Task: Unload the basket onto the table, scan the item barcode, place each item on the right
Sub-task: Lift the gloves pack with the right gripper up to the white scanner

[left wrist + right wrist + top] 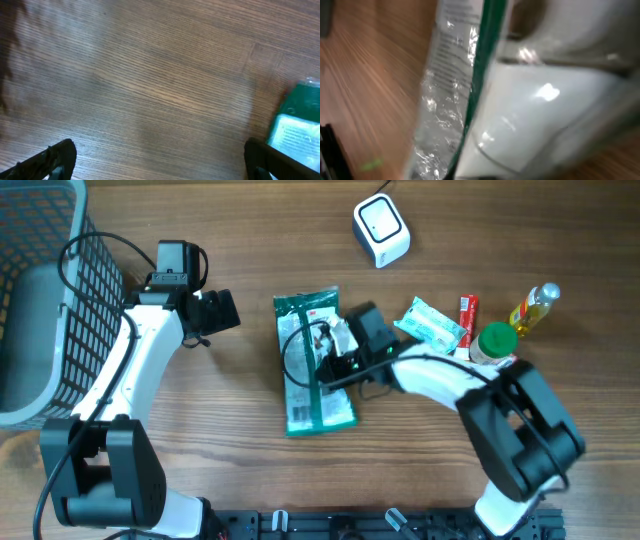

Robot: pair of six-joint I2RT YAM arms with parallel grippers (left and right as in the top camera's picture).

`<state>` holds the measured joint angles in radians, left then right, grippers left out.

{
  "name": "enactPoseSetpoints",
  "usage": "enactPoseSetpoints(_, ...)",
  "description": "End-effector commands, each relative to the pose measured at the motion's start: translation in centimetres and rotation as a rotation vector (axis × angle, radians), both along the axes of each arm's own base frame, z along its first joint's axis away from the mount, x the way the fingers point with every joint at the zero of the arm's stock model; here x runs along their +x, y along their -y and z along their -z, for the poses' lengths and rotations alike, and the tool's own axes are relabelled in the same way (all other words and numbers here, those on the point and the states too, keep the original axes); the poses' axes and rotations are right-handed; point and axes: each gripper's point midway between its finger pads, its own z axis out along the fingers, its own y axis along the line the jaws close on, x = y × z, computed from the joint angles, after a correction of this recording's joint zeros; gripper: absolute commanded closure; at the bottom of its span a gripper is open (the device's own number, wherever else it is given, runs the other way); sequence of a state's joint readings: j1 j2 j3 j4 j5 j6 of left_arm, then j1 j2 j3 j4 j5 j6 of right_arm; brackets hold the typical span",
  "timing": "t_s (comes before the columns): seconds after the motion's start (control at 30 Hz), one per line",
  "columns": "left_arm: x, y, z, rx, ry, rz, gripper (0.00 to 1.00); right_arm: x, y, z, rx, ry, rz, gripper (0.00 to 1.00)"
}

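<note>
While the left tool gapes wide, green packet beneath right tool, unclear whether it has hold of anything.

From above, the right gripper sits over the green packet. Its own body and cables cover the fingertips and the packet's middle, so I cannot tell whether it has hold of anything. The packet's print is too small to read, and I cannot pick out a barcode. The right wrist view is a smear: glossy film and a green band fill it, out of focus, with no fingers to make out. In the left wrist view the left gripper shows only parts of its two fingers, cut by the bottom edge, and the packet is sliced off at the right edge. The basket runs off the overhead's left and top edges.
</note>
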<state>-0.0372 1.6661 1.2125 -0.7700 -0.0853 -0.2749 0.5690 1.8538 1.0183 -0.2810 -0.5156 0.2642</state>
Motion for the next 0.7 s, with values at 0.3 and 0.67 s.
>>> enactPoseSetpoints(0.3, -0.1, -0.2, 0.3, 0.008, -0.006, -0.010, 0.00, 12.1, 5.7, -24.5, -0.594, 0.891, -0.303, 0.96)
enactPoseSetpoints(0.67, -0.1, -0.2, 0.3, 0.008, -0.007, -0.010, 0.00, 24.6, 8.2, -23.2, -1.038, 1.178, -0.188, 0.96)
